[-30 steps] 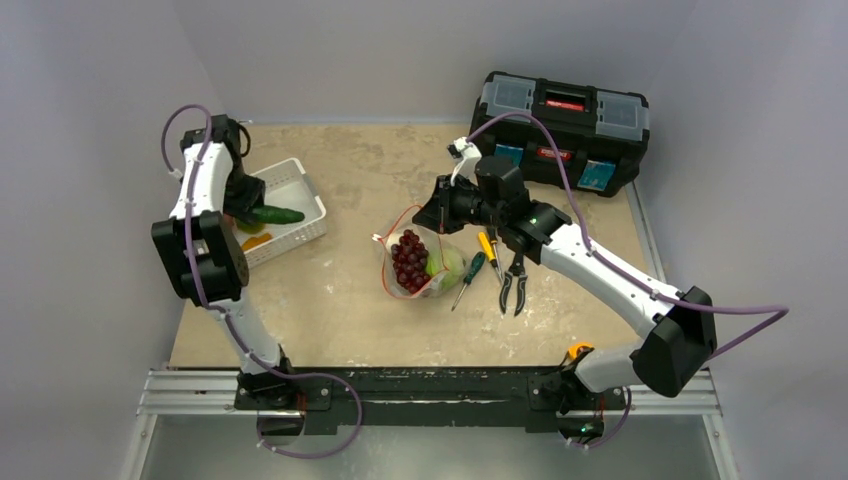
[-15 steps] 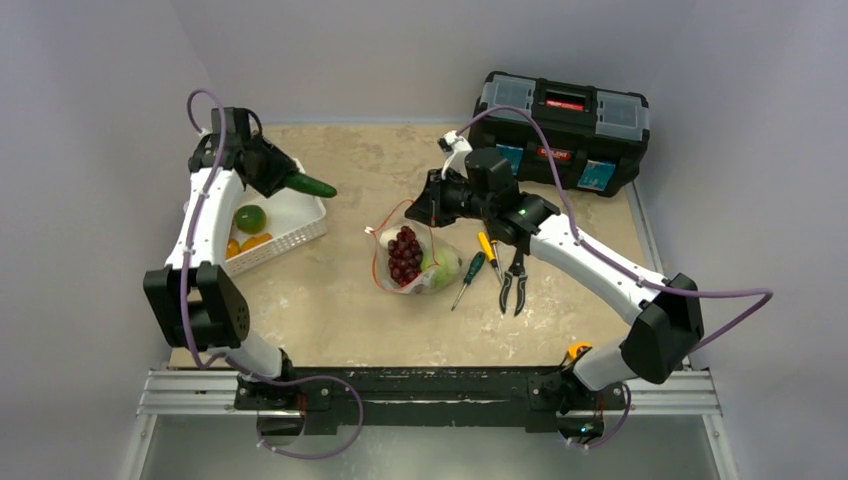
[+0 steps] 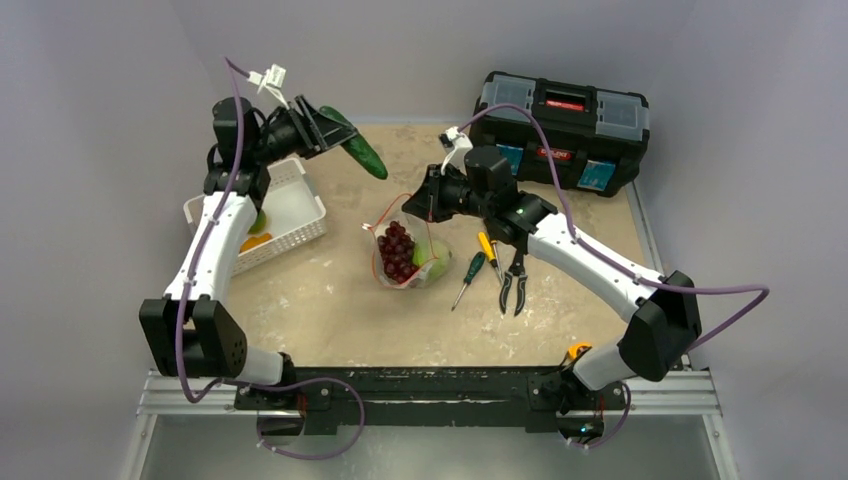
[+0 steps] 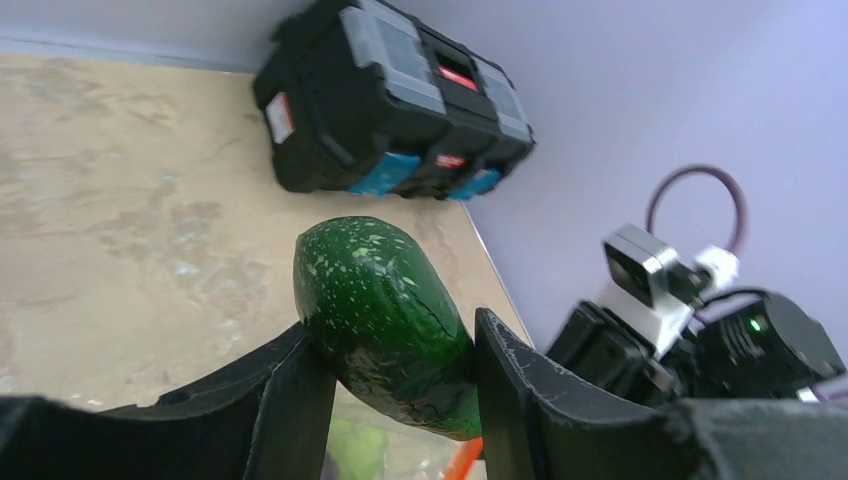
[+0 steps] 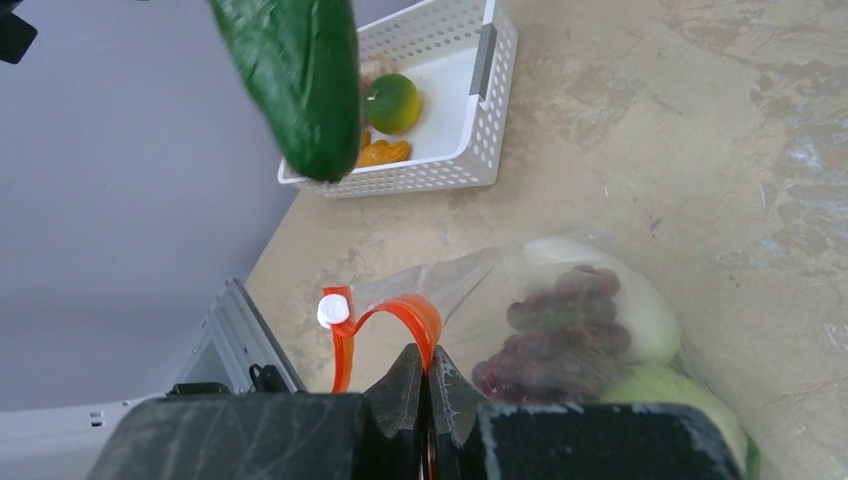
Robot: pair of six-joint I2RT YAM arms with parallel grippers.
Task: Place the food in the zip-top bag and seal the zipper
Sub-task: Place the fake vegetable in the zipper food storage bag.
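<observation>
My left gripper (image 3: pixel 322 126) is shut on the dark green cucumber (image 3: pixel 355 145), held in the air between the basket and the bag; in the left wrist view the cucumber (image 4: pixel 385 320) sits wedged between both fingers. The clear zip-top bag (image 3: pixel 405 258) lies mid-table with the dark red grapes (image 3: pixel 397 250) and a pale green food (image 3: pixel 432 262) inside. My right gripper (image 3: pixel 422 200) is shut on the orange-red zipper (image 5: pixel 400 312), pinching the strip at the bag's mouth and holding it up (image 5: pixel 424 362). A green round fruit (image 5: pixel 392 103) stays in the basket.
A white slotted basket (image 3: pixel 285 215) stands at the left with an orange piece (image 5: pixel 385 152) inside. A black toolbox (image 3: pixel 565 120) sits at the back right. Two screwdrivers (image 3: pixel 470 275) and pliers (image 3: pixel 515 285) lie right of the bag.
The left arm lifted the cucumber out of the basket and swung it up and right toward the bag. The right gripper kept its pinch on the zipper and shifted slightly left.
</observation>
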